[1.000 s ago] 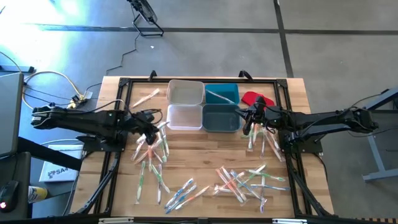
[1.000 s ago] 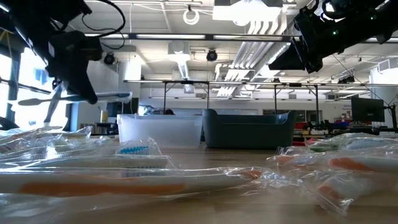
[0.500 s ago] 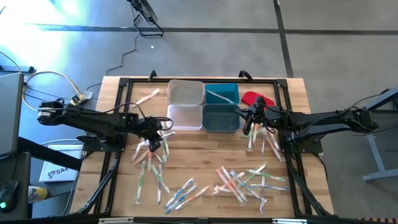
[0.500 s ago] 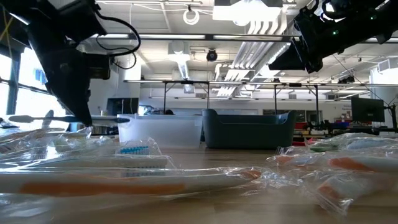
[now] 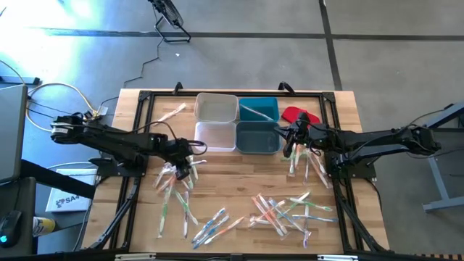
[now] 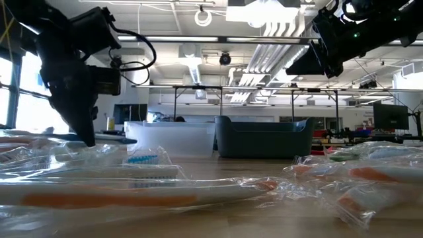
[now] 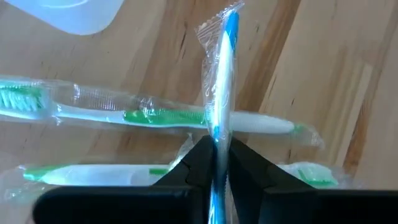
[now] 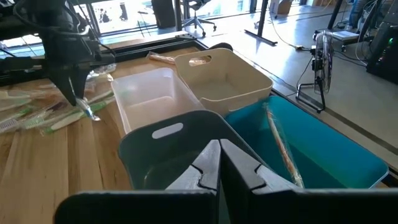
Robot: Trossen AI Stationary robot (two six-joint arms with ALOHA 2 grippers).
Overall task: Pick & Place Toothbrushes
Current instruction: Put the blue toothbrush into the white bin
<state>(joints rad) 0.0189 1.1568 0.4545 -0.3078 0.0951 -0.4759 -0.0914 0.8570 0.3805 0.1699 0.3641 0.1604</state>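
We count four bins [image 5: 237, 123] in a two-by-two block at the far middle of the bench [image 5: 239, 185]: two pale ones on the left, a teal and a dark grey one on the right. The teal bin [image 5: 259, 110] holds one wrapped toothbrush. Dozens of toothbrushes [image 5: 279, 210] lie loose on the wood (too many overlap for an exact tally), in about three scatters. The left claw [image 5: 185, 164] is low over the left scatter, narrow, pinching one blue-and-white wrapped toothbrush [image 7: 221, 93] above two green ones. The right claw [image 8: 219, 163] hangs fully closed and empty over the dark grey bin.
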